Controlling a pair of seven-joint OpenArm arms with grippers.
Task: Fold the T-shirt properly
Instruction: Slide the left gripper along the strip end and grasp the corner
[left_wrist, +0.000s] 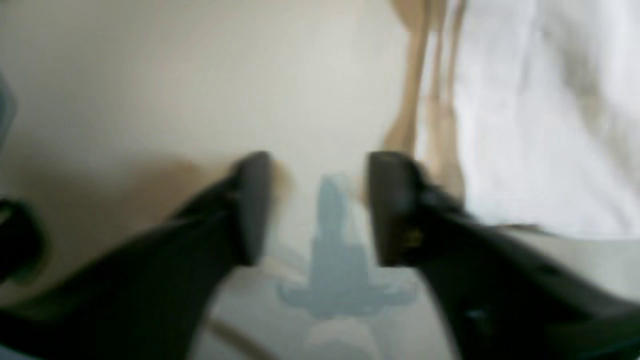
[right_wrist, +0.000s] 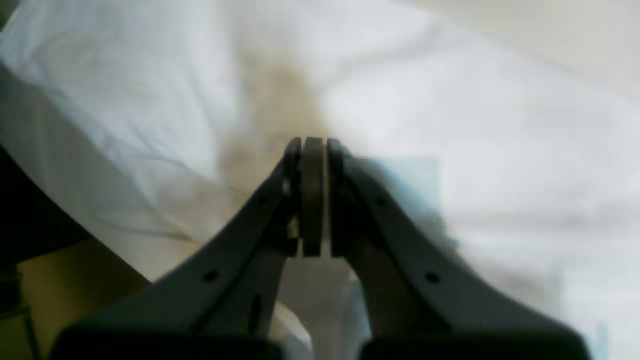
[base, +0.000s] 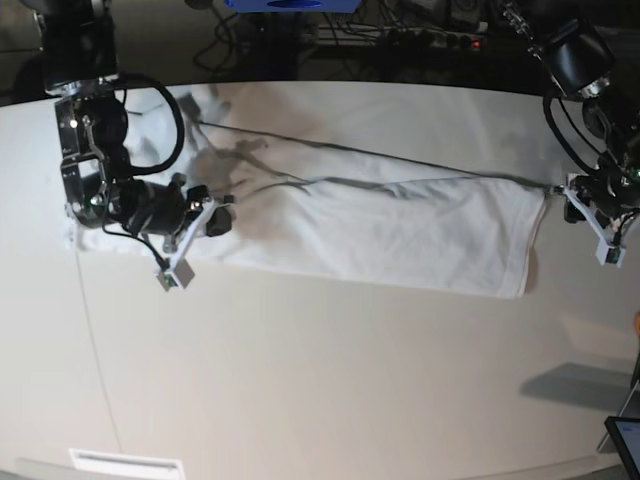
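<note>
Left gripper (left_wrist: 320, 207) jaws spread, nothing between them, plain white cotton T-shirt (base: 400, 225) just beside. Right gripper (right_wrist: 312, 195) pressed together, empty, over cloth. Lengthwise fold looks laid; next, regrasp the ends.

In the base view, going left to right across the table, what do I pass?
Right gripper, shut over the shirt's left end → T-shirt, a long folded white band → left gripper, jaws apart, just off the shirt's right edge. All on the off-white table.
</note>
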